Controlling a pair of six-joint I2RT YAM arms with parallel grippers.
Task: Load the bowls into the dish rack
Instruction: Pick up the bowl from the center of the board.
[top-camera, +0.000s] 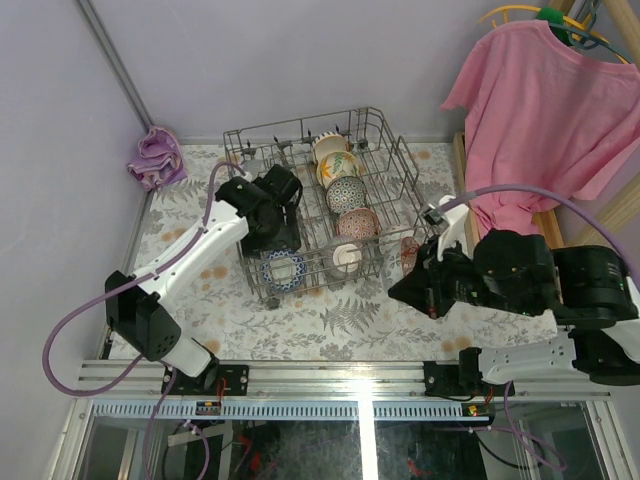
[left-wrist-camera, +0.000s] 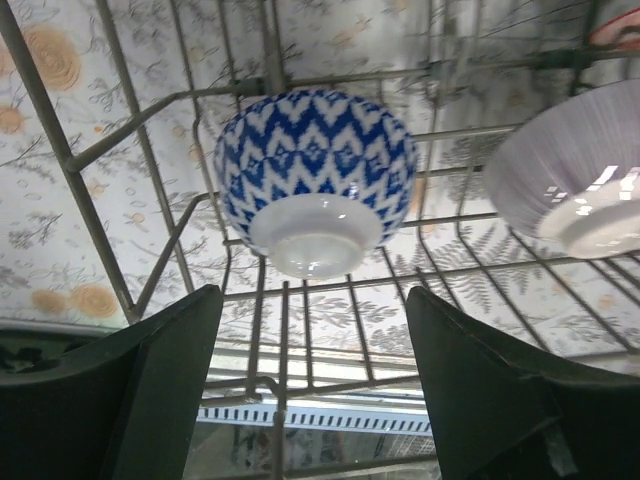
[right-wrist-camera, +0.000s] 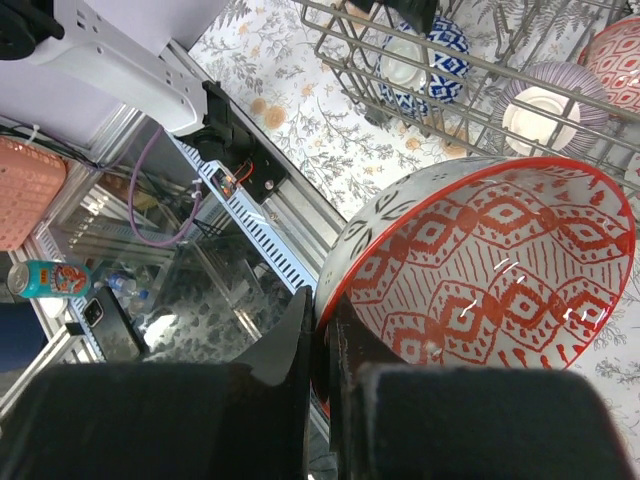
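The grey wire dish rack (top-camera: 300, 122) stands mid-table with several bowls set on edge in it. Nearest are a blue-white chevron bowl (top-camera: 283, 268) and a grey striped bowl (top-camera: 347, 258). My left gripper (top-camera: 275, 215) hangs over the rack's left side. In the left wrist view it (left-wrist-camera: 315, 380) is open and empty, the chevron bowl (left-wrist-camera: 315, 190) beyond its fingertips, apart from them. My right gripper (top-camera: 420, 270), just right of the rack, is shut on the rim of a red-patterned bowl (right-wrist-camera: 490, 270), which it holds tilted.
A crumpled pink cloth (top-camera: 155, 158) lies at the back left by the wall. A pink shirt (top-camera: 545, 110) hangs on a hanger at the right. A floral cloth (top-camera: 300, 320) covers the table. The metal rail (top-camera: 330, 375) runs along the near edge.
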